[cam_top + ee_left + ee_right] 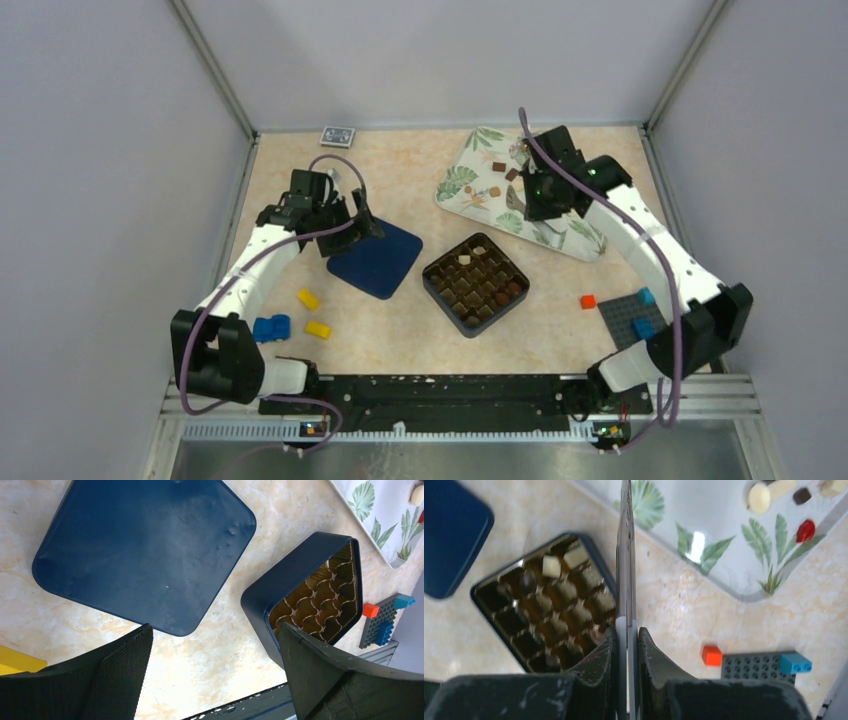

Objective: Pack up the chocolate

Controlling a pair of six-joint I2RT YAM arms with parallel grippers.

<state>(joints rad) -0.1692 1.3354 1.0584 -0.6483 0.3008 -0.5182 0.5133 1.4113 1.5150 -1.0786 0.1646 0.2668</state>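
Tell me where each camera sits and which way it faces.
Top external: above and behind, looking down at the table; left arm and right arm show.
Left wrist: over the blue lid, facing down; open left gripper shows.
Right wrist: facing down at the leaf tray; right gripper shows, shut on a thin grey tool.
Both wrist views share the chocolate box.

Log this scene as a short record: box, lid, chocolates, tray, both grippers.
box: dark blue, open, partitioned, a few chocolates inside
lid: lying flat, left of box
tray: leaf-print, loose chocolates on it
left gripper: open, at lid's edge
right gripper: shut on thin grey tool, near tray
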